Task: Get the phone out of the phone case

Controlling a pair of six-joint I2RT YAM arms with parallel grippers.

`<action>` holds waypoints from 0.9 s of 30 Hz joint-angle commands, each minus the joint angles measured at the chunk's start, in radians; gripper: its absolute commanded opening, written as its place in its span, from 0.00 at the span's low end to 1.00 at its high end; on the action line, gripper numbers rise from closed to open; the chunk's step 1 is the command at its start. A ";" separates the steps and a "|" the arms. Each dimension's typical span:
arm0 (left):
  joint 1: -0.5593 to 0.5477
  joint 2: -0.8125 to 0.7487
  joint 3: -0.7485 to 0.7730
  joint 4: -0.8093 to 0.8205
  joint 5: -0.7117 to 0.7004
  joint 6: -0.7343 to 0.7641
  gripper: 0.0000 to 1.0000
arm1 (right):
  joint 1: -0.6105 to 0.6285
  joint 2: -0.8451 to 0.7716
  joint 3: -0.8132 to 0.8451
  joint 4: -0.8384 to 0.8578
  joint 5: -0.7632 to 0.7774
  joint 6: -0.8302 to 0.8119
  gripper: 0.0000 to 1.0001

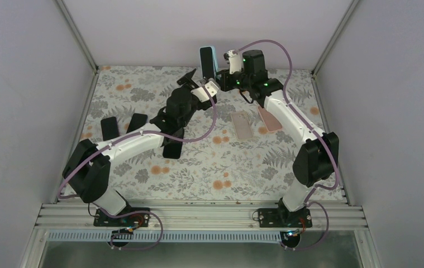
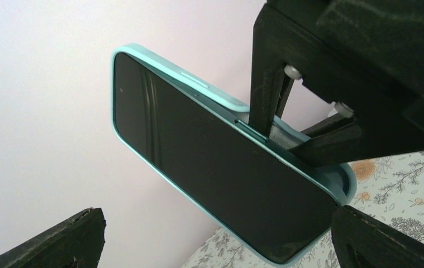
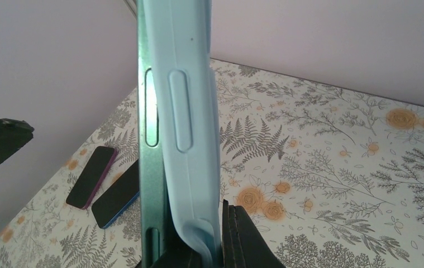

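Observation:
The phone (image 2: 220, 167), dark screen toward my left wrist camera, sits in a light blue phone case (image 2: 190, 84) held upright above the table's far edge. My right gripper (image 3: 215, 248) is shut on the case's lower end, and the case lip there (image 3: 209, 234) curls away from the phone's teal side (image 3: 149, 178). In the top view the cased phone (image 1: 206, 60) stands beside the right gripper (image 1: 218, 71). My left gripper (image 2: 220, 245) is open, its fingertips (image 2: 58, 240) wide on either side of the phone's lower end without touching it.
Dark phones lie on the floral table (image 1: 209, 167) at the left (image 1: 108, 127) (image 1: 137, 121), and another (image 1: 170, 148) lies under the left arm. Two pinkish flat pieces (image 1: 242, 124) (image 1: 270, 119) rest beside the right arm. White walls close in the back and sides.

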 commanded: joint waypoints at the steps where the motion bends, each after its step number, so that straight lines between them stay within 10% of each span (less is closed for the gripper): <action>1: 0.002 0.010 0.033 0.005 0.014 -0.022 1.00 | -0.002 -0.051 0.013 0.074 -0.025 -0.012 0.03; 27: -0.005 0.000 0.035 -0.032 0.030 -0.055 1.00 | 0.002 -0.034 0.026 0.072 0.061 -0.041 0.03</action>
